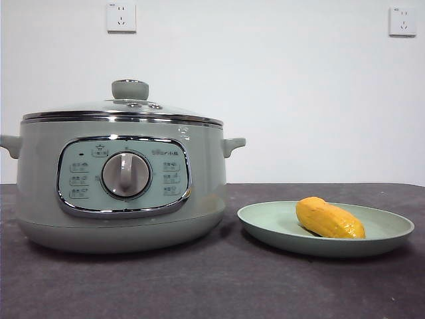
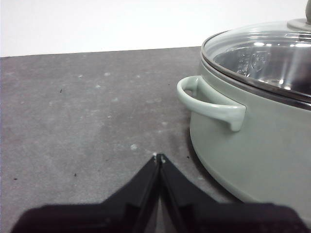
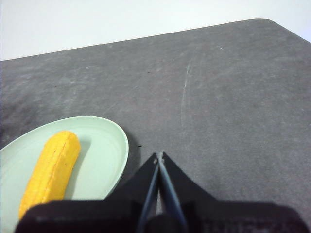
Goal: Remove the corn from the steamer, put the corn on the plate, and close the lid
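1. Nearest in the front view lay the dark grey table point(image 1: 212, 286), bare along its front edge.
2. The plate point(image 1: 392, 229) sat on it, just beside the steamer point(image 1: 40, 199) and apart from it. The corn point(image 1: 329, 218) lay on its side in the plate.
3. The steamer stood on the table with its dial point(image 1: 126, 175) facing the front camera. The lid point(image 1: 123, 109) sat on its chrome rim, knob point(image 1: 129, 89) on top.
4. My right gripper point(image 3: 159, 156) hung above the table near the plate's rim point(image 3: 124, 145). Its jaws were pressed together at the tips and held nothing.
5. My left gripper point(image 2: 159, 157) hovered over bare table near the steamer's side handle point(image 2: 209, 102). Its jaws met at the tips too, empty.
6. Farthest back, two sockets point(image 1: 121, 16) were set in the white wall.
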